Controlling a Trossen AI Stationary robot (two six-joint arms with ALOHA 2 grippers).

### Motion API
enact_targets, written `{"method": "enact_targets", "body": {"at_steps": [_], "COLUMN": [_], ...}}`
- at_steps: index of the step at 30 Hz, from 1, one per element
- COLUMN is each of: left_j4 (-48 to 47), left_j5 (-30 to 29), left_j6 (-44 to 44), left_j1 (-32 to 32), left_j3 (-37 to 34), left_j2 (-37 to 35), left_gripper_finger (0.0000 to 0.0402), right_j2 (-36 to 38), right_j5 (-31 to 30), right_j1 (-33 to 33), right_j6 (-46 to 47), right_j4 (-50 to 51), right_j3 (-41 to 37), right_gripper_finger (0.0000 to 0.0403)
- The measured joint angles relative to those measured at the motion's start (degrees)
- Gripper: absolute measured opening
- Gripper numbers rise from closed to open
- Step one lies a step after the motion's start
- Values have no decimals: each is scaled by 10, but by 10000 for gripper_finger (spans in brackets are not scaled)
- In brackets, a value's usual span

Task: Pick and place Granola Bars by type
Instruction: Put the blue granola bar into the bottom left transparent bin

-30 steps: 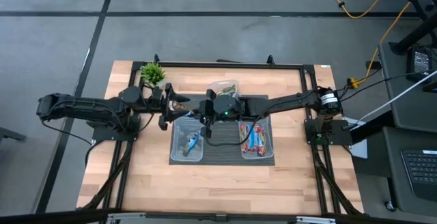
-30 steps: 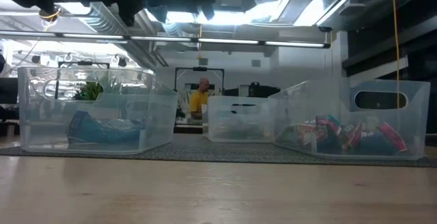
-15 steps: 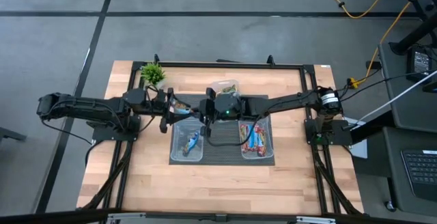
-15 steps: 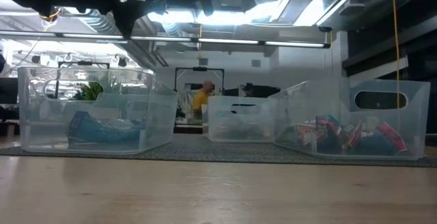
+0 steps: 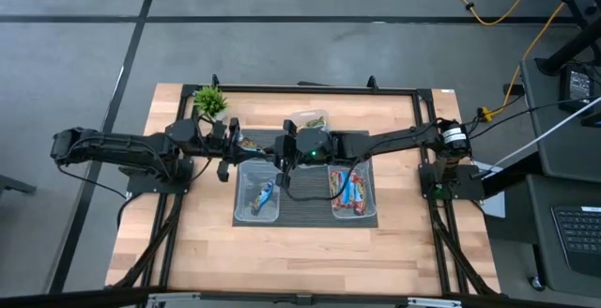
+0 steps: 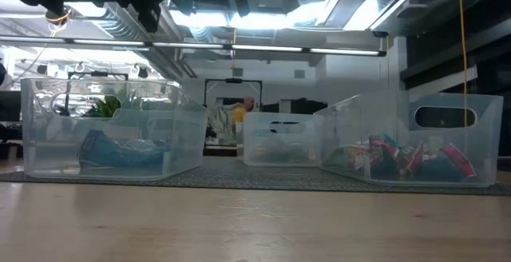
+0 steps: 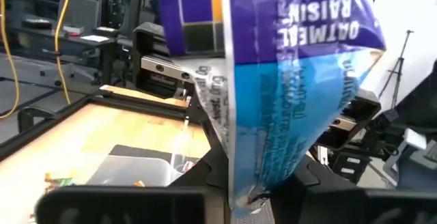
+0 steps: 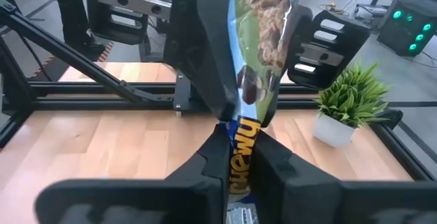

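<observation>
A blue granola bar (image 5: 255,146) hangs in the air between my two grippers, above the far edge of the left clear tub (image 5: 258,195). My left gripper (image 5: 242,146) reaches in from the table's left and is shut on one end of the bar. My right gripper (image 5: 278,148) reaches in from the right and is shut on the other end. The left wrist view shows the bar's blue and purple wrapper (image 7: 287,80). The right wrist view shows its printed side (image 8: 263,33). My left gripper pinches the bar's end (image 7: 249,183) between its two fingers. They come in level from the table's left, along the bar. The bar is lifted clear of the tubs. My right gripper pinches the opposite end, at the yellow lettering (image 8: 240,142), between its two fingers. They come from the table's right, slanting slightly down.
Three clear tubs stand on a dark mat: the left one (image 6: 112,130) holds blue bars, the right one (image 5: 352,191) red-orange bars, the far one (image 5: 308,122) brown-green ones. A small green plant (image 5: 210,101) stands at the far left.
My left gripper has shut on the free end of the blue bar, which the right gripper kept holding in place. Both arms have stayed where they were.
</observation>
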State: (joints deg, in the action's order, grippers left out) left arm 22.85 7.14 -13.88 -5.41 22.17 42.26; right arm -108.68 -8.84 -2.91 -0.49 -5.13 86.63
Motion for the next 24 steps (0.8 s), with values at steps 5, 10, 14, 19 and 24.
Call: {"method": "enact_targets", "body": {"at_steps": [5, 10, 14, 19, 24], "left_j4": [-2, -2, -1, 1, 0], "left_j5": [3, 15, 19, 17, 16], "left_j6": [1, 1, 1, -3, -3], "left_j1": [0, 0, 1, 1, 1], "left_j3": [2, 2, 3, 4, 4], "left_j2": [0, 0, 0, -1, -3], "left_gripper_finger": [35, 34, 32, 32, 34], "right_j2": [0, -1, -2, 15, 74], "right_j5": [7, 27, 33, 21, -42], "right_j1": [0, 1, 1, 1, 1], "right_j6": [1, -2, -16, 0, -32], "right_j4": [1, 1, -3, 42, 167], "right_j3": [0, 0, -1, -2, -2], "right_gripper_finger": [42, 75, 135, 205, 230]}}
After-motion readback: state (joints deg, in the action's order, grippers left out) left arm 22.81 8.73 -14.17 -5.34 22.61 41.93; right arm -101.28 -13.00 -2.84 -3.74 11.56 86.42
